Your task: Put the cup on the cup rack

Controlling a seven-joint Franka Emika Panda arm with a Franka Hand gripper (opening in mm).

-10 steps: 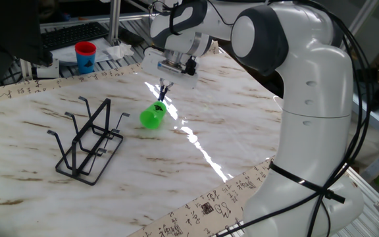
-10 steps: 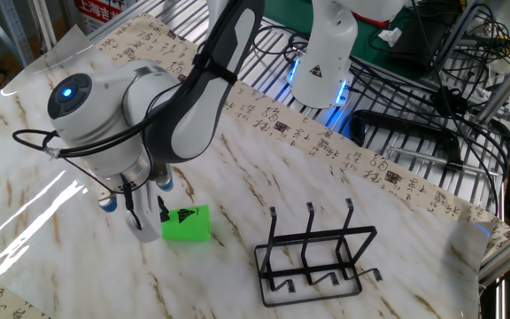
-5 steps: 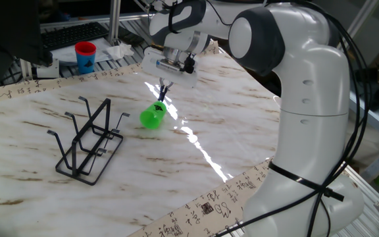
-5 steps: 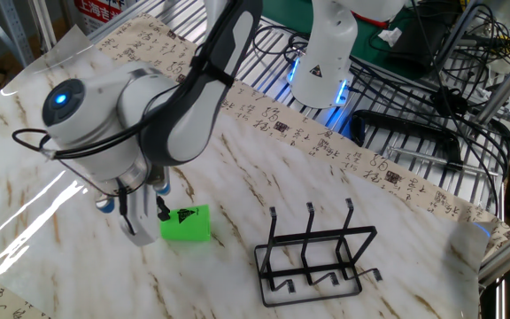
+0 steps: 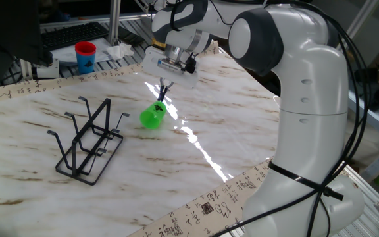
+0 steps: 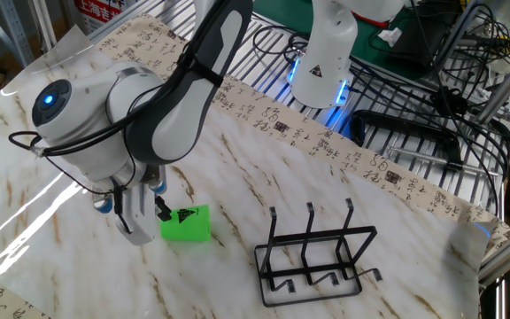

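One fixed view shows the arm bent over, gripper (image 5: 162, 92) pointing down onto the green cup (image 5: 152, 117) lying on its side. Whether its fingers are clamped I cannot tell. The cup rack (image 6: 312, 257) stands well apart.

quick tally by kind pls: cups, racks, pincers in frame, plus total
Cups: 2, the green cup lying on its side on the table and the red cup upright beyond the table's far edge
Racks: 1, the black wire cup rack
Pincers: 1, the pincer right above the green cup
Total: 4
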